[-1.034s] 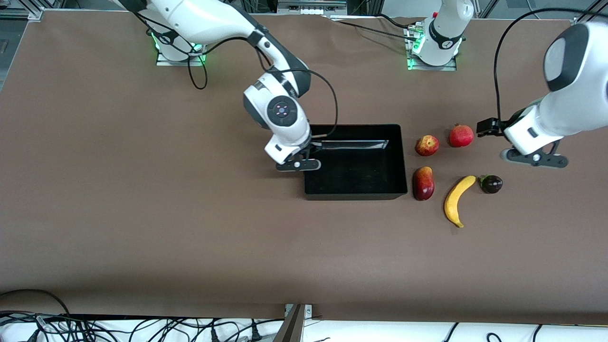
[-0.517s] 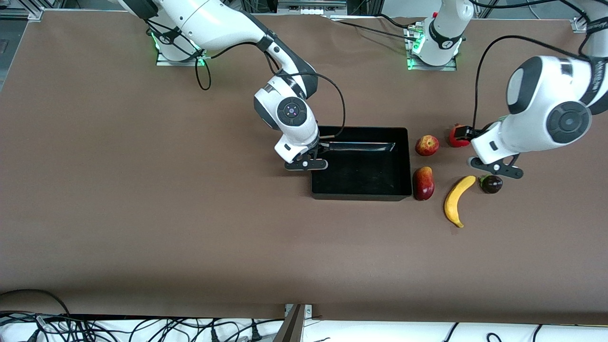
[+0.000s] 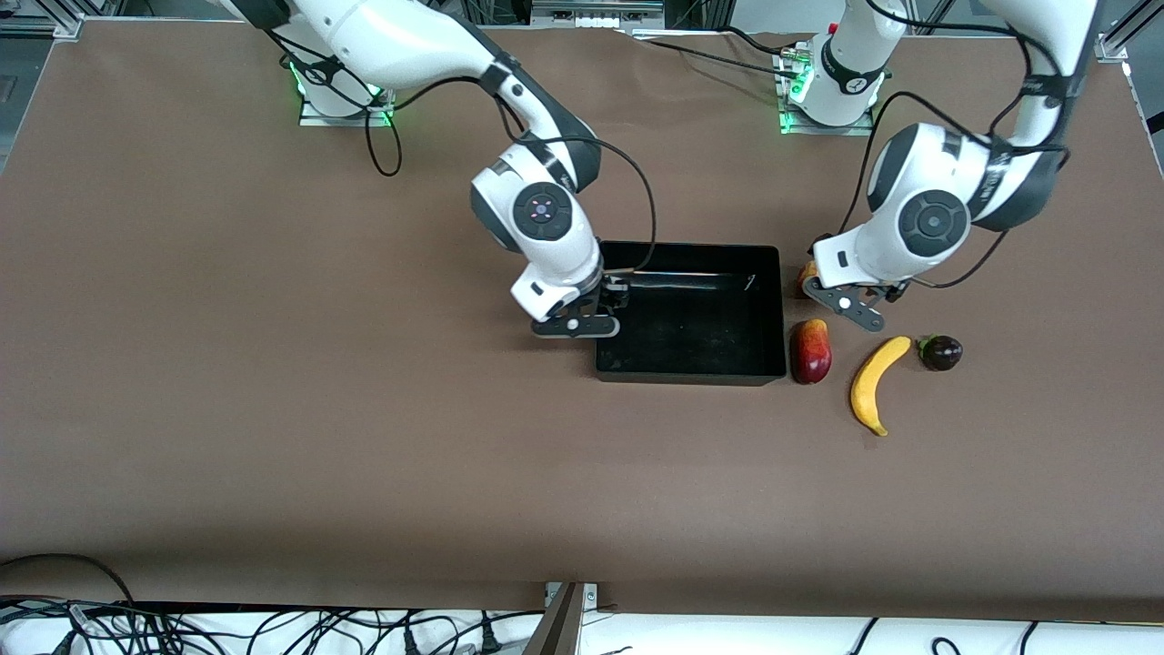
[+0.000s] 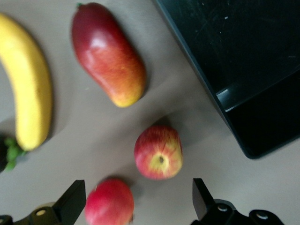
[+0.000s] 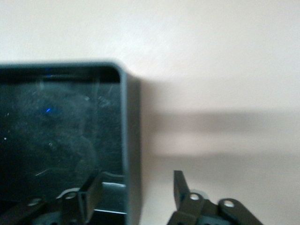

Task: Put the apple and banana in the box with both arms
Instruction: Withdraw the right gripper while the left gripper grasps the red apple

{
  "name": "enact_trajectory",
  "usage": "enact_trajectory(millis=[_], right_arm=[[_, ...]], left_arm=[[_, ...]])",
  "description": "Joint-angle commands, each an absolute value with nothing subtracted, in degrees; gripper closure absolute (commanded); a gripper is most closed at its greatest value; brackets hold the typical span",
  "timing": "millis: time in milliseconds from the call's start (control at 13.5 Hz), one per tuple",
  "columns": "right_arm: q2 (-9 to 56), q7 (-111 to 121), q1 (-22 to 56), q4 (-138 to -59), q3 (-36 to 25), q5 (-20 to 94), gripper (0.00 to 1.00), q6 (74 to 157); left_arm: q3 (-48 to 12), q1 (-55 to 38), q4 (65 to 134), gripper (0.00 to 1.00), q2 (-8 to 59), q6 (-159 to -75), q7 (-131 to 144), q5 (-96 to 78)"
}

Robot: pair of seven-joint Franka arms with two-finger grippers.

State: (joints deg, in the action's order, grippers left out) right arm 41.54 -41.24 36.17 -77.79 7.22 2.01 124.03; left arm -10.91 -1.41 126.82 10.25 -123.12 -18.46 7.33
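The red-and-yellow apple (image 4: 158,152) lies on the table beside the black box (image 3: 691,375); in the front view only its edge (image 3: 804,277) shows under the left arm. My left gripper (image 3: 850,307) is open and empty over the apple and the pomegranate (image 4: 109,208), with both fruits between its spread fingers (image 4: 137,197). The yellow banana (image 3: 875,384) lies nearer the front camera and also shows in the left wrist view (image 4: 28,82). My right gripper (image 3: 577,325) is open and straddles the box wall (image 5: 125,117) at the right arm's end (image 5: 136,190).
A dark-red mango-like fruit (image 3: 810,351) lies against the box's wall, between apple and banana, and shows in the left wrist view (image 4: 108,54). A small dark purple fruit (image 3: 941,352) lies by the banana's tip. The box is empty.
My left arm swung in from its end of the table, from near the pomegranate to over the apple. The box slid a little toward the fruits with my right gripper, then stayed put.
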Motion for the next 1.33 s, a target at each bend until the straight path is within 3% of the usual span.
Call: enact_trajectory(millis=[0,295,443,591,664,738,960,1255], right_arm=[[33.9,-31.4,30.3,-78.8,5.7,2.5,0.00,114.7],[25.0,-22.3,24.0,-79.5,2.2,3.2,0.00,103.2],[18.4,-19.7,23.6,-82.8,-1.0,3.9,0.00,99.5],[10.7,-16.7,23.6,-89.6,-4.2,4.0,0.00,98.4],[6.6,-15.4,23.6,-93.2,-5.4,4.1,0.00,98.3],[2.6,-14.9,23.6,-97.0,-6.2,4.1,0.00,98.4],[-6.1,-10.4,23.6,-104.4,-10.6,4.0,0.00,98.0],[-7.6,-1.8,17.3,-104.6,-10.6,3.9,0.00,95.8]], left_arm=[[-11.2,-0.5,133.5,0.00,8.1,-130.2,-20.8,8.5],[-11.0,-0.4,141.6,0.00,11.7,-145.6,-20.2,8.5],[-10.9,-0.4,142.4,0.00,14.3,-150.6,-20.6,8.8],[-10.8,0.1,142.3,0.67,14.0,-150.4,-20.7,8.8],[-11.0,1.8,142.1,0.92,14.6,-150.4,-20.8,8.8],[-11.1,3.3,142.0,1.00,14.3,-150.2,-20.9,8.8],[-11.2,4.6,138.8,1.00,9.2,-140.5,-19.8,7.7],[-15.4,3.8,118.6,1.00,9.9,-110.8,-7.4,0.4]])
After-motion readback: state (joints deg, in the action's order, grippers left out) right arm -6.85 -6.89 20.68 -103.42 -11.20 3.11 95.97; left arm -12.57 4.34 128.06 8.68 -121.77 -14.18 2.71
